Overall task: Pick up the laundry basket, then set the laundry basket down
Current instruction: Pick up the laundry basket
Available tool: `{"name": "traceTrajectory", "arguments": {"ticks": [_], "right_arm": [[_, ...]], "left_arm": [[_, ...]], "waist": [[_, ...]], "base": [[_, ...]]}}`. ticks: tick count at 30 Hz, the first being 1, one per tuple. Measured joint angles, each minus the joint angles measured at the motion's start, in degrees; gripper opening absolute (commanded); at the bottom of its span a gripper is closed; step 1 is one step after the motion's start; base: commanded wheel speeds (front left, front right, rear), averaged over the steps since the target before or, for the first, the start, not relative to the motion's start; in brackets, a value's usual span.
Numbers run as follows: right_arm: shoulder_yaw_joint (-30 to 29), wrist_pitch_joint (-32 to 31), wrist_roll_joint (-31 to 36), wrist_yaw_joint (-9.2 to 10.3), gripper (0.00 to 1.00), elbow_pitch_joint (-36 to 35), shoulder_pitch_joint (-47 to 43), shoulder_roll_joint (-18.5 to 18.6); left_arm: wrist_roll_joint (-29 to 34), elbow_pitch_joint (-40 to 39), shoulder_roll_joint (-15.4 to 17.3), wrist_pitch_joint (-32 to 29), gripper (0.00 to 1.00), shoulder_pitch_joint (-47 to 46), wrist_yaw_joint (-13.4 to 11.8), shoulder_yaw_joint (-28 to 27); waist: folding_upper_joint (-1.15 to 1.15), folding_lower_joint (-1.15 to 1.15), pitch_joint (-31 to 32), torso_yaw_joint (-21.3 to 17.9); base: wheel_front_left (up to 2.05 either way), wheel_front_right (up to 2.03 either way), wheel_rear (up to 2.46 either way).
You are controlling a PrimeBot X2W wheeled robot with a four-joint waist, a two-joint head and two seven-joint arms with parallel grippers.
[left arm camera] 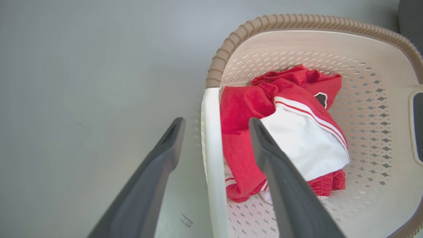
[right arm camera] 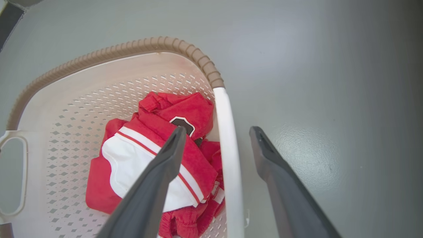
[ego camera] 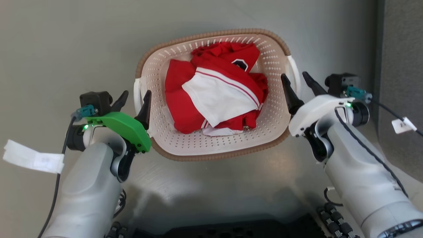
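- Laundry basket (ego camera: 153, 76) is sitting on the grey floor (ego camera: 66, 49) straight ahead of us, between our two arms, with red and white clothes (ego camera: 214, 96) lying bundled in the bottom.
- Our left hand (ego camera: 137, 93) is standing wide, straddling the white left handle (left arm camera: 211, 148). One finger is hanging inside the wall and one outside, and neither is visibly pressing on it.
- Our right hand (ego camera: 293, 75) is mirroring that over the white right handle (right arm camera: 228, 148), also spread wide and gripping nothing.
- We are judging the load as light: thin perforated plastic and a few garments. The walls are probably going to flex if squeezed. The brown rim (ego camera: 211, 157) and the handles are looking stiffer.
- The handles are looking smooth, likely slippery, so we are favouring a firm pinch at the middle of each one, both sides level.
- We are watching for uneven closing or lifting, which could tip the basket and send the soft clothes sliding to one end.
- By our reading, the lift is not yet beginning, and closing both hands is the step pending.
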State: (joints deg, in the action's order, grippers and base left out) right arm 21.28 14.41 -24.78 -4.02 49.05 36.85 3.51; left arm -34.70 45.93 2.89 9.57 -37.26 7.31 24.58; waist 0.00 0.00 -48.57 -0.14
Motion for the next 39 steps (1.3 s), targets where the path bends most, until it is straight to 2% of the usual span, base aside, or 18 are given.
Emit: {"name": "traceTrajectory", "arguments": {"ticks": [15,25,26,28,29,30,31,32,33,34,39], "right_arm": [[2.9,-1.4,-0.5,0.0,1.0,7.4,7.1,0.1],[3.9,-1.4,-2.1,-0.13,1.0,10.5,9.0,0.2],[4.0,-1.4,-2.4,-0.18,1.0,10.7,9.2,0.2],[4.2,-1.4,-2.7,-0.18,1.0,11.0,9.8,0.2],[4.3,-1.3,-3.0,-0.19,1.0,11.0,10.1,0.2],[4.5,-1.3,-3.2,-0.19,1.0,11.2,10.3,0.2],[4.6,-1.3,-3.3,-0.2,0.81,11.3,10.4,0.2],[4.7,-1.3,-3.5,-0.27,0.4,11.6,10.6,0.2],[4.8,-1.3,-3.5,-0.52,0.28,11.8,10.7,0.2],[4.9,-1.3,-3.6,-0.53,0.0,11.9,10.8,0.3],[5.4,-1.3,-4.2,-0.76,0.0,13.2,10.8,0.5]], "left_arm": [[-5.2,3.5,-0.3,-3.3,1.0,-5.2,0.0,5.8],[-9.0,4.7,-0.5,-4.9,1.0,-7.2,0.0,9.1],[-9.4,4.8,-0.5,-5.2,0.95,-7.4,0.0,9.4],[-10.2,5.0,-0.5,-5.5,0.68,-7.7,0.0,10.2],[-10.5,5.1,-0.5,-5.6,0.5,-7.7,0.0,10.7],[-10.6,5.1,-0.5,-5.9,0.26,-7.7,0.0,11.0],[-10.8,5.1,-0.5,-6.0,0.0,-7.7,0.0,11.3],[-11.1,5.2,-0.6,-6.0,0.0,-7.7,0.0,11.6],[-11.6,5.2,-0.5,-6.0,0.0,-7.8,-0.2,11.8],[-12.0,5.3,-0.5,-6.0,0.0,-8.0,-0.3,12.0],[-13.5,5.7,-0.3,-6.0,0.0,-8.4,-0.3,13.2]], "waist": [[0.0,0.0,-5.1,1.9],[0.0,0.0,-6.0,2.5],[0.0,0.0,-6.0,2.5],[0.0,0.0,-6.1,2.6],[0.0,0.0,-6.2,2.6],[0.0,0.0,-6.2,2.6],[0.0,0.0,-6.2,2.6],[0.0,0.0,-6.2,2.6],[0.0,0.0,-6.2,2.6],[0.0,0.0,-6.2,2.7],[0.0,0.0,-5.6,2.7]], "base": [[0.0,0.0,0.0],[0.0,0.0,0.0],[0.0,0.0,0.0],[0.0,0.0,0.0],[0.0,0.0,0.0],[0.0,0.0,0.0],[0.0,0.0,0.0],[0.0,0.0,0.0],[0.0,0.0,0.0],[0.0,0.0,0.0],[0.0,0.0,0.0]]}}
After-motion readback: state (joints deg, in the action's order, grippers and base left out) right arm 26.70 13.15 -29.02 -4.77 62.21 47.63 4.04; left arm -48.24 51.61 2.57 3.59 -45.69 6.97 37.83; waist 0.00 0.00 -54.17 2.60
